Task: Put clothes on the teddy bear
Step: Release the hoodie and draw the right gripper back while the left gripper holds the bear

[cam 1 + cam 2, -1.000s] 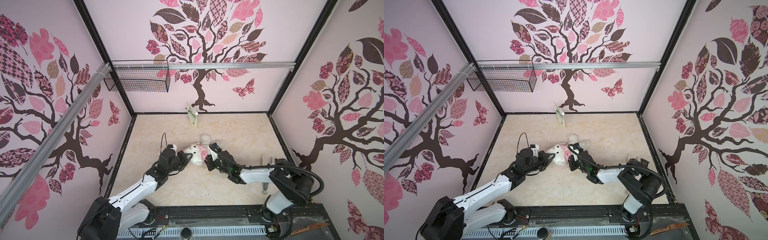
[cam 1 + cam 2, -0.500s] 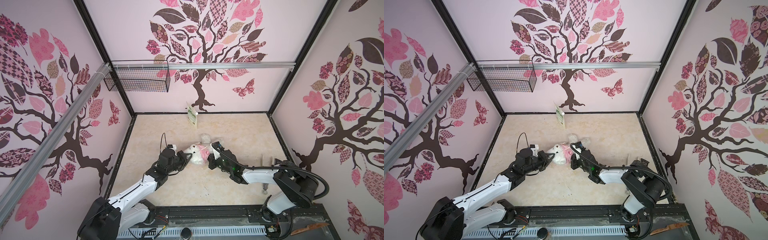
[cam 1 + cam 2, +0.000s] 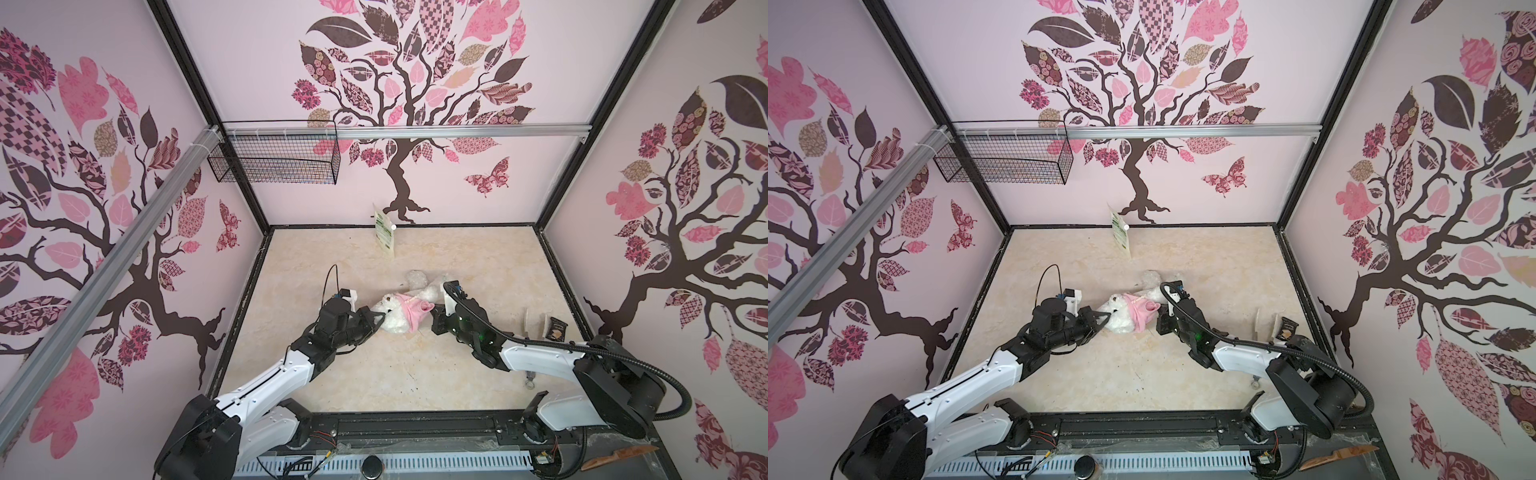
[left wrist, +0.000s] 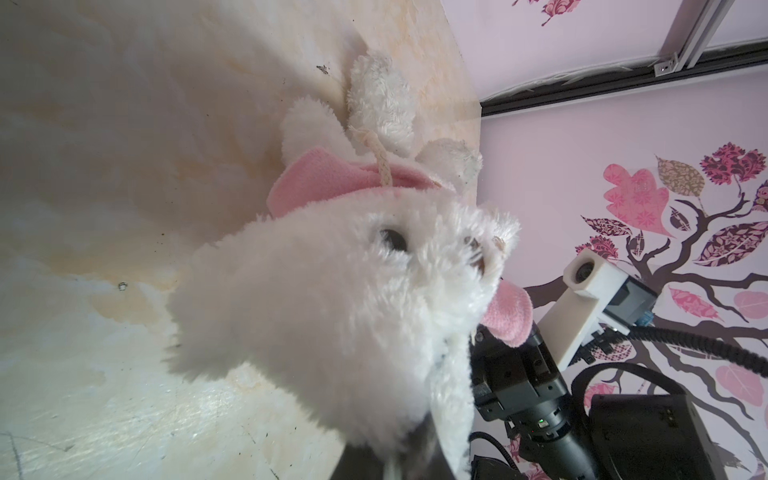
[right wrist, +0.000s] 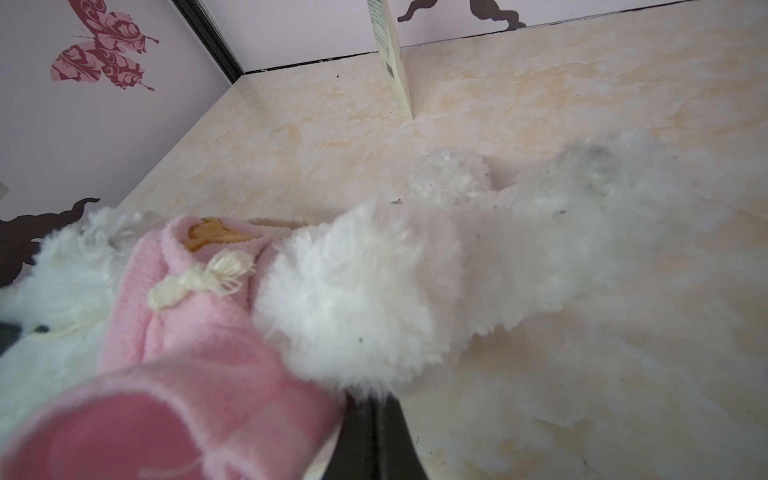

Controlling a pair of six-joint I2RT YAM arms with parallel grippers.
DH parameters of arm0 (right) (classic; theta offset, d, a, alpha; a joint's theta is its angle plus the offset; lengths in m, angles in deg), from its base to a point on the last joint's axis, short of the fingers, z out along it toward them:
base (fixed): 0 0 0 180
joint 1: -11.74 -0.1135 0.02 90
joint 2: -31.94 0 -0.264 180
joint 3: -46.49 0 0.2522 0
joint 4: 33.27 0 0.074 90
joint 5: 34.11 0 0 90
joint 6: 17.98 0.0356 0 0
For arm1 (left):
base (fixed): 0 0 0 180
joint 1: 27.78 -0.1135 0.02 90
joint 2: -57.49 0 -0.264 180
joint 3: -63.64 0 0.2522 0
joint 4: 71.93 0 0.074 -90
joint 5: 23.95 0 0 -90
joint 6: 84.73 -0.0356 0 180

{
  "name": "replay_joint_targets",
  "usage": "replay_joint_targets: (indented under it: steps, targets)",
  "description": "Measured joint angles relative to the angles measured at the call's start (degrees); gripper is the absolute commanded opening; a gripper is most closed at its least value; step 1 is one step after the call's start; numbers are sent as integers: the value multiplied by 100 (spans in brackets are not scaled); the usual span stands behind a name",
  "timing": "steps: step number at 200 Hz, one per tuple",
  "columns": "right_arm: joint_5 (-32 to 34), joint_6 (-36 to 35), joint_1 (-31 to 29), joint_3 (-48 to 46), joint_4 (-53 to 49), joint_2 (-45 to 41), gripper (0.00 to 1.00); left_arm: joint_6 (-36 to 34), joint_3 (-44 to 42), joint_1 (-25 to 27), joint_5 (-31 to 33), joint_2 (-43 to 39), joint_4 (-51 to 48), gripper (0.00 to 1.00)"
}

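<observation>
Nearest the camera in both top views, the two arms reach inward over the beige floor (image 3: 374, 374) and meet at the bear (image 3: 394, 316), which lies mid-floor between them with a pink top (image 3: 409, 312) bunched round its body. The left gripper (image 3: 380, 319) is closed on the fur of the bear's head, which fills the left wrist view (image 4: 332, 316). The right gripper (image 3: 434, 318) is closed at the pink top's edge, seemingly pinching it; the right wrist view shows pink fabric (image 5: 199, 353) against its dark tip. Beyond the bear, a card (image 3: 384, 230) stands near the back wall, and a wire basket (image 3: 274, 164) hangs higher up.
</observation>
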Motion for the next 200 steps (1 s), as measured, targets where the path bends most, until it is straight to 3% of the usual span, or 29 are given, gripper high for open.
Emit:
replay_joint_targets:
  steps: [63, 140, 168, 200]
  targets:
    - [-492, 275, 870, -509, -15, -306, 0, 170, -155, -125, -435, 9, 251, 0]
    - [-1637, 662, 1235, -885, 330, -470, 0, 310, -190, -278, -944, 673, 664, 0]
    - [-1672, 824, 1303, -1014, 308, -461, 0, 304, -190, -319, -953, 732, 710, 0]
    - [-2170, 1158, 1878, -1327, 437, -479, 0, 48, -188, -376, -1016, 577, 476, 0]
